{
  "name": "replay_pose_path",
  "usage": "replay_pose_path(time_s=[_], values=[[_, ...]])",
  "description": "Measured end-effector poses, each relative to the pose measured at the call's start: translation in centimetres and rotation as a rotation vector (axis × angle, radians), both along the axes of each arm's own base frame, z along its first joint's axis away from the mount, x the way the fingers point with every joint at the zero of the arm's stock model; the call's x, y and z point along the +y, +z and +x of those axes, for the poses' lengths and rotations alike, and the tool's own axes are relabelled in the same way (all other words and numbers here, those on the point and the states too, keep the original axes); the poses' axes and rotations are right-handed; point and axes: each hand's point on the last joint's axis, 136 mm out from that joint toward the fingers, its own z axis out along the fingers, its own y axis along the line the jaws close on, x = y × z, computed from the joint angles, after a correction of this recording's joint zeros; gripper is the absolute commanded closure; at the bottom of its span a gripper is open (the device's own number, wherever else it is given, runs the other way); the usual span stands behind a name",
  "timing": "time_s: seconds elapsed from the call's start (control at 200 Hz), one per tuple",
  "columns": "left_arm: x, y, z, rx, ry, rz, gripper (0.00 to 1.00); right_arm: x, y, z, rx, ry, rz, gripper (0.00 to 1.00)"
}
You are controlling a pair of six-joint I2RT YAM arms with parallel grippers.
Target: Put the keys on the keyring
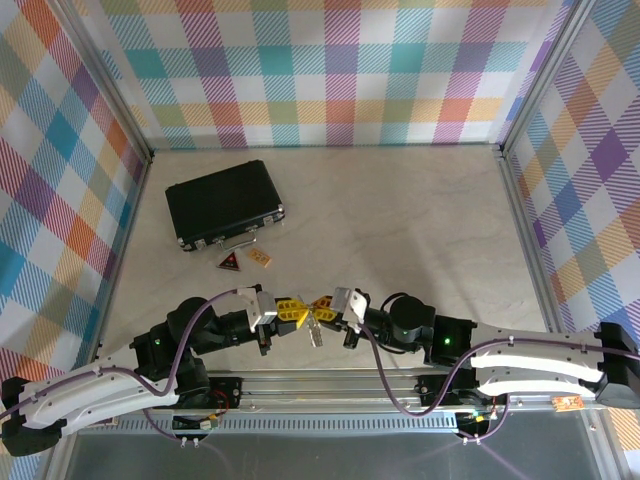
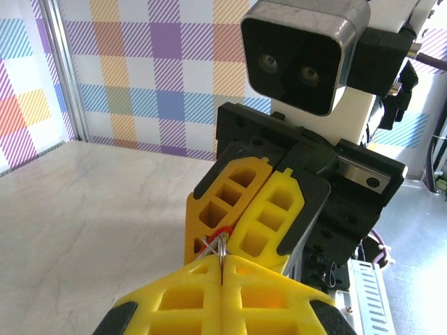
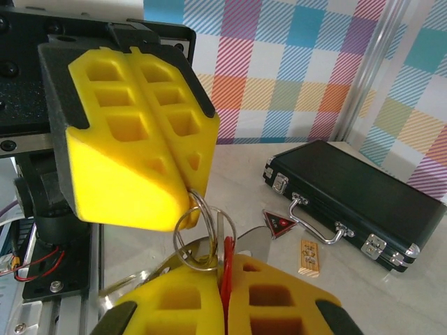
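Observation:
Both grippers meet tip to tip above the table's near edge. My left gripper [image 2: 222, 261] is shut on the wire of the silver keyring [image 3: 198, 230]; from the right wrist camera its yellow fingers [image 3: 140, 132] pinch the ring from above. My right gripper [image 3: 225, 271] is shut on the red head of the key [image 3: 227, 259], whose edge lies against the ring's coils. The red head [image 2: 223, 229] also peeks out between the two pairs of fingertips. From above, silver metal parts [image 1: 314, 335] hang below the joined grippers [image 1: 308, 311].
A black case [image 1: 223, 203] with a metal handle lies at the back left. A dark triangular tag [image 1: 229, 262] and a tan rectangular tag [image 1: 259, 258] rest in front of it. Checked walls enclose the table on three sides.

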Motion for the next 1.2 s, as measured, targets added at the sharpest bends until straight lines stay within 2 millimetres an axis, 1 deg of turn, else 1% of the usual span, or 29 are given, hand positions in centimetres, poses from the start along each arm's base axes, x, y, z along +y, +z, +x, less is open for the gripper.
replay_pose_path(time_s=[0.28, 0.565, 0.695, 0.975, 1.2], values=[[0.3, 0.0, 0.2, -0.001, 0.020, 0.001, 1.00, -0.2, 0.3, 0.0, -0.011, -0.003, 0.006, 1.00], [0.5, -0.6, 0.4, 0.005, 0.031, 0.024, 1.00, -0.4, 0.3, 0.3, -0.024, -0.019, -0.020, 1.00], [0.4, -0.7, 0.4, 0.006, 0.034, 0.028, 1.00, -0.4, 0.7, 0.5, -0.029, -0.034, -0.025, 1.00], [0.4, -1.1, 1.2, 0.011, 0.074, 0.045, 1.00, -0.1, 0.4, 1.6, -0.044, -0.090, -0.086, 1.00], [0.5, -1.2, 1.6, 0.006, 0.094, 0.050, 0.74, 0.1, 0.5, 2.1, -0.045, -0.112, -0.112, 1.00]])
